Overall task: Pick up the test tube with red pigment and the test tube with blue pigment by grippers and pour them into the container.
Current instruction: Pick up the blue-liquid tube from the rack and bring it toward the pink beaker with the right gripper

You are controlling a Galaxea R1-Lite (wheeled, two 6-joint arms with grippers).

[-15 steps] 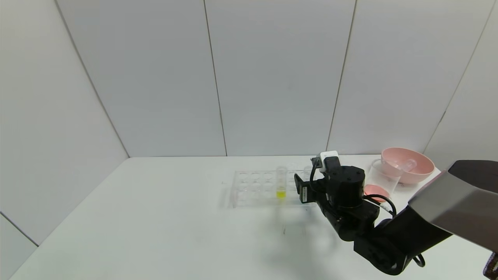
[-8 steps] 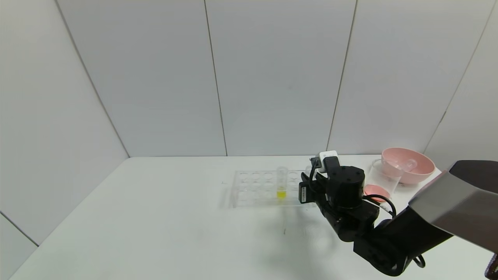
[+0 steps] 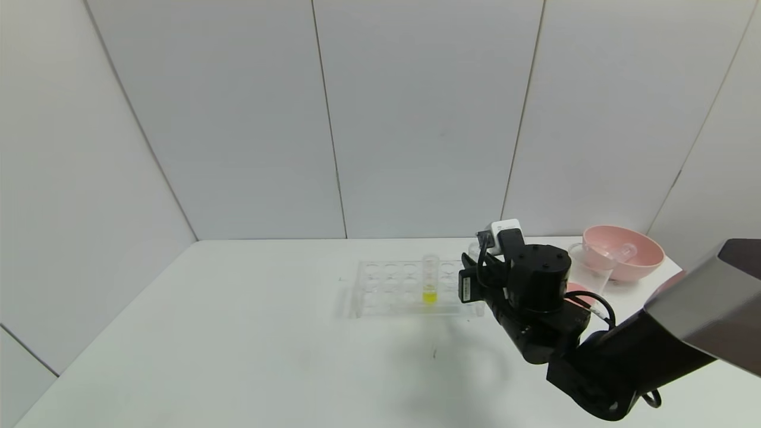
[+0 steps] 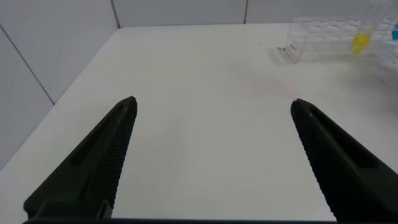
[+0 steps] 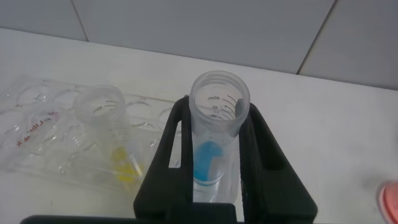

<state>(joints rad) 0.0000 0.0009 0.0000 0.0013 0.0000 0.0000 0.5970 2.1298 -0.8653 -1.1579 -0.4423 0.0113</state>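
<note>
The right gripper (image 5: pixel 214 168) has its fingers closed on the test tube with blue pigment (image 5: pixel 214 134), held upright at the right end of the rack (image 3: pixel 410 288), centre-right of the head view. The step in hand is carrying this tube; next comes tipping it over the container (image 3: pixel 588 270), right of the gripper. The left gripper (image 4: pixel 211 155) hovers idle, fingers wide.

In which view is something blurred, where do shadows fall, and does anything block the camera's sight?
Left wrist view: the clear plastic tube rack far off looks soft; the open black left gripper fills the foreground. Head view: a faint shadow lies on the white table under the right arm, which hides part of the clear glass beaker. Right wrist view: the black right gripper clamps the blue-liquid test tube, sharply shown.
</note>
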